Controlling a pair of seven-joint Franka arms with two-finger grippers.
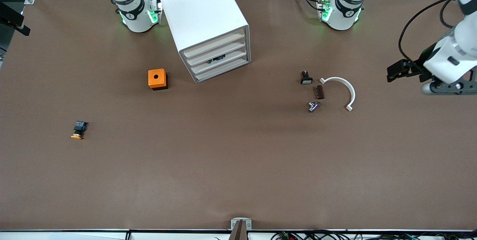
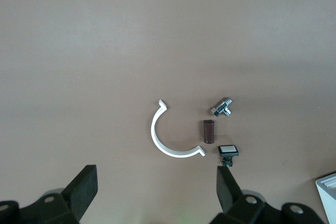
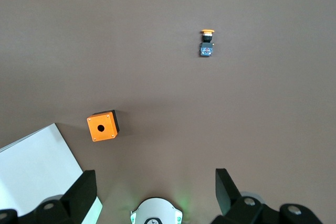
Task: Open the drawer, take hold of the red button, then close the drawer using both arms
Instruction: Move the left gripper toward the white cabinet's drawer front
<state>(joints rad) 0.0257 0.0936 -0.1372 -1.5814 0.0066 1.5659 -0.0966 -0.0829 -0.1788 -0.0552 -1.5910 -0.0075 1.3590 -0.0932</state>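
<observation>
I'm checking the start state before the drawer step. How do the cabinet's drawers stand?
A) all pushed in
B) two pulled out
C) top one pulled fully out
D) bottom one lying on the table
A: in the front view all four drawer fronts of the white cabinet sit flush with its frame, none pulled out.

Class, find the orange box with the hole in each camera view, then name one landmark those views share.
Front view: orange box beside the white drawer cabinet, toward the right arm's end.
Left wrist view: not in it.
Right wrist view: box beside the cabinet.
Shared landmark: the cabinet.
</observation>
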